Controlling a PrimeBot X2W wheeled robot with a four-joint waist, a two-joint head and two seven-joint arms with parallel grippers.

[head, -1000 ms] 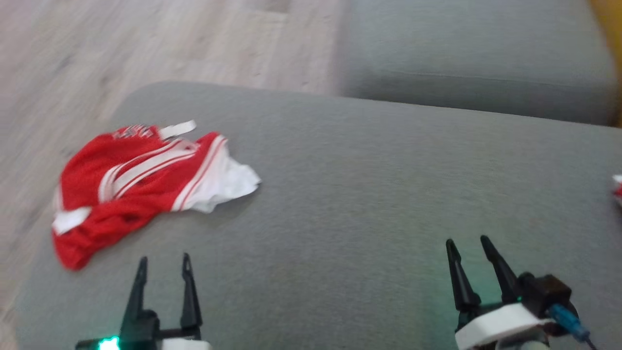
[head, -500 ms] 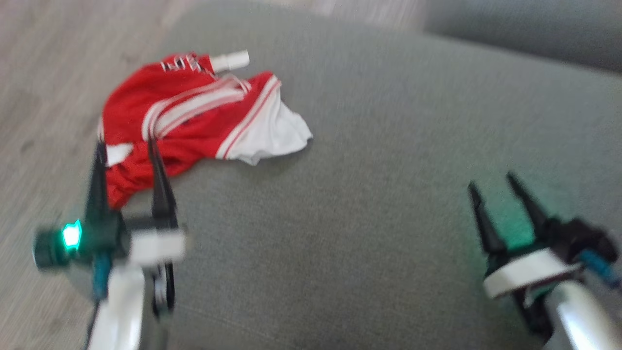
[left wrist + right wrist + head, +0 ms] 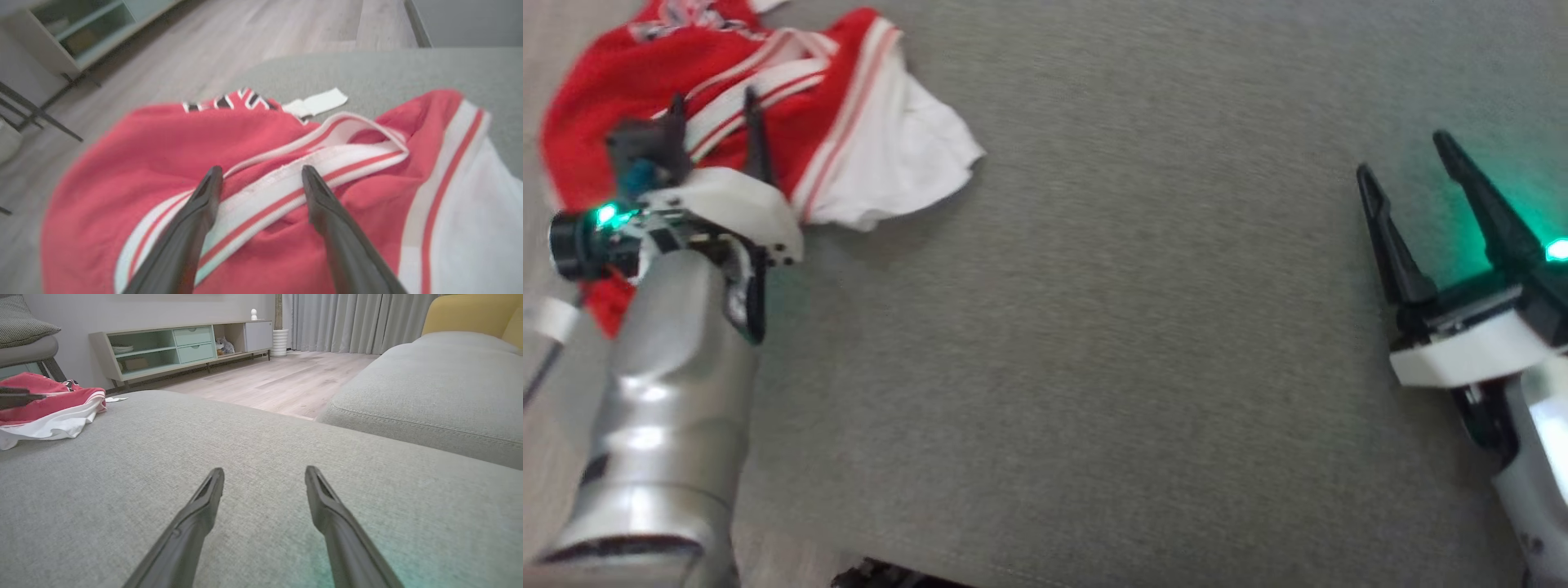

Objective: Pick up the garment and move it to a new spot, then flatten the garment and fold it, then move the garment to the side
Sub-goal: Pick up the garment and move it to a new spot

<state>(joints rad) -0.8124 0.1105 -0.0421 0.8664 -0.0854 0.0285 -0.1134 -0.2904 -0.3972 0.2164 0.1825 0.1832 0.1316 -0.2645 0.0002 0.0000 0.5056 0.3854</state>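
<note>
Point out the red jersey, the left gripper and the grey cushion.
Red mesh jersey with striped trim (image 3: 135, 163): left wrist view, red body panel.
Dark two-fingered left gripper (image 3: 261, 169): left wrist view, midway between fingertips.
Grey fabric cushion (image 3: 1135, 327): head view, bare top.

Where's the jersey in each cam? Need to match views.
Head view: the garment lies upper left, partly behind the left gripper.
Left wrist view: centre and lower frame, beneath that gripper's open fingers.
Right wrist view: far left edge, mid-height, on the grey cushion.
Shared landmark: its white panel, on the side toward the bare cushion.
</note>
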